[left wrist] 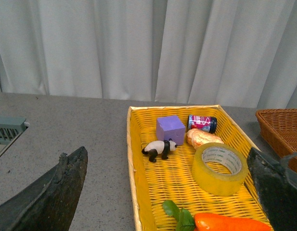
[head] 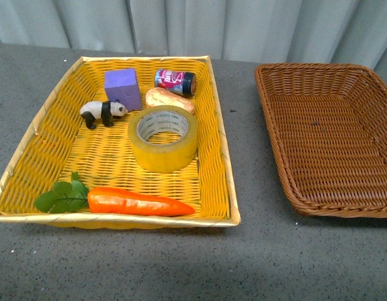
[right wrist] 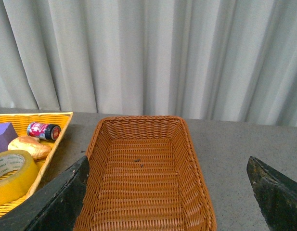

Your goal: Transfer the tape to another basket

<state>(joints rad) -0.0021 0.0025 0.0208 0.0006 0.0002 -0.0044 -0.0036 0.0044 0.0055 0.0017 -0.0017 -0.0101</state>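
Note:
The tape, a wide yellowish roll with a white core, lies flat in the middle of the yellow woven tray. To its right stands the brown wicker basket, with nothing in it. In the left wrist view my left gripper is open, back from the tray, and the tape sits ahead near its right finger. In the right wrist view my right gripper is open and faces the basket; the tape shows at that picture's edge. Neither gripper appears in the front view.
Around the tape in the yellow tray are a toy panda, a purple block, a small can, a bread roll and a carrot with green leaves. Grey tabletop separates the two trays. A curtain hangs behind.

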